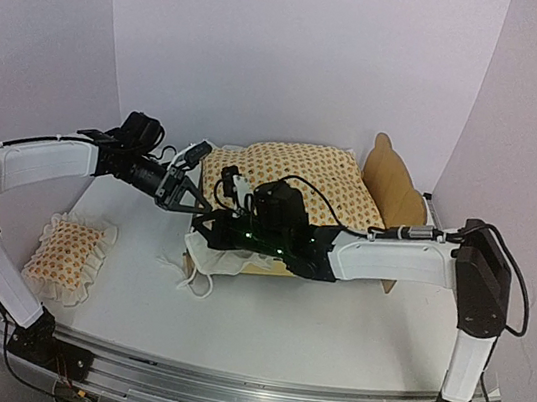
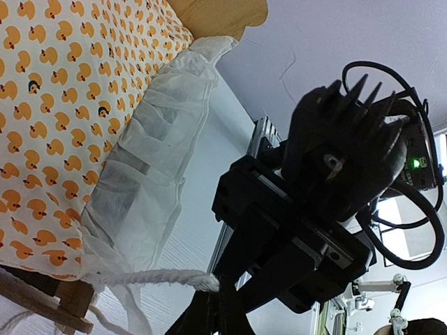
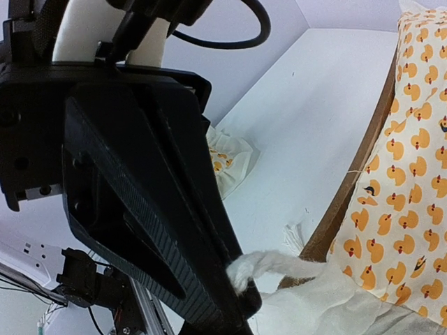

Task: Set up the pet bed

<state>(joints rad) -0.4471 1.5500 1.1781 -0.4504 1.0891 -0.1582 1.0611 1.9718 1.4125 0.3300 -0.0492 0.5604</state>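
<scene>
At the near-left corner of the pet bed (image 1: 392,184), the left gripper (image 2: 209,310) is seen clamped shut on a white tie cord (image 2: 157,279). The right gripper (image 3: 241,296) is pinched shut on a frayed cord end (image 3: 269,264), just beside the bed's wooden rail. The bed is parked mid-table under a duck-print cushion (image 1: 303,176), headboard at the right end. A matching pillow (image 1: 66,254) is left well apart on the white table (image 1: 331,322), and pale walls (image 1: 300,54) are seen behind

The cushion (image 1: 293,169) on the pet bed (image 1: 394,182), the pillow (image 1: 66,254) well apart leftward.
</scene>
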